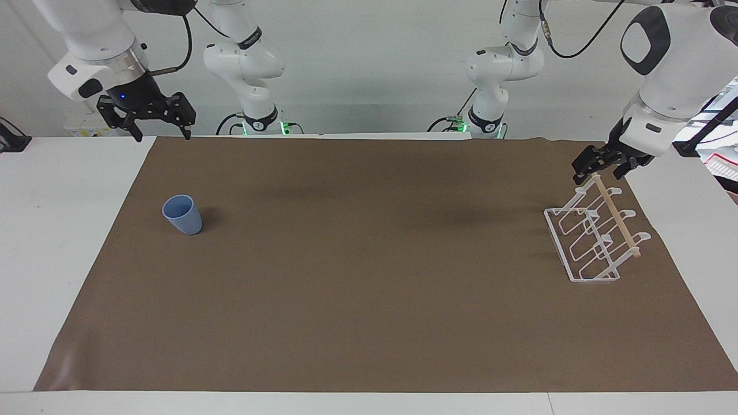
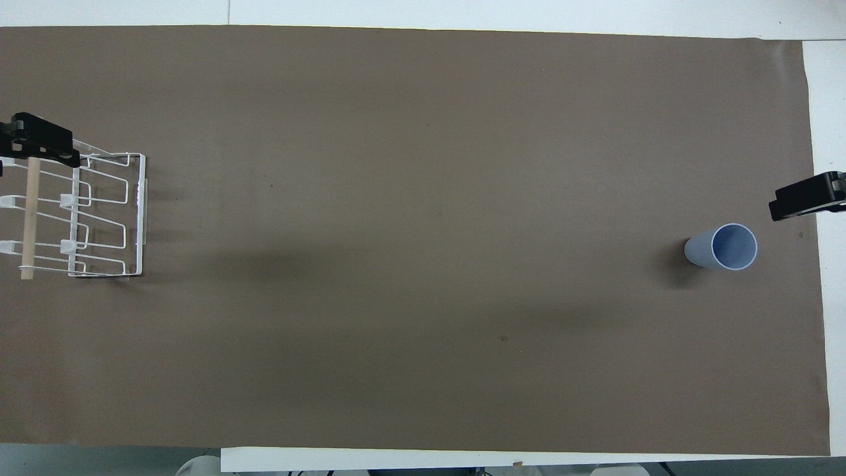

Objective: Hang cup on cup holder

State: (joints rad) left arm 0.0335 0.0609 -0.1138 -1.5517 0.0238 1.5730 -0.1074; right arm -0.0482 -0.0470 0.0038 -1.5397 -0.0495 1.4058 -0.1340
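Cup (image 1: 183,214) upright on brown mat (image 1: 369,259), apart from cup holder (image 1: 597,236). Left gripper (image 1: 599,167) at holder's wooden rod (image 1: 618,218), fingers open. Right gripper (image 1: 158,124) spread, raised.

No legible text, labels, brands or numbers showing on any surface, round arm-base markings appearing too small to read.

The light is bright and even from above. The cup (image 1: 183,214) throws a soft shadow on the brown mat (image 1: 369,276). Both views are sharp, without glare.
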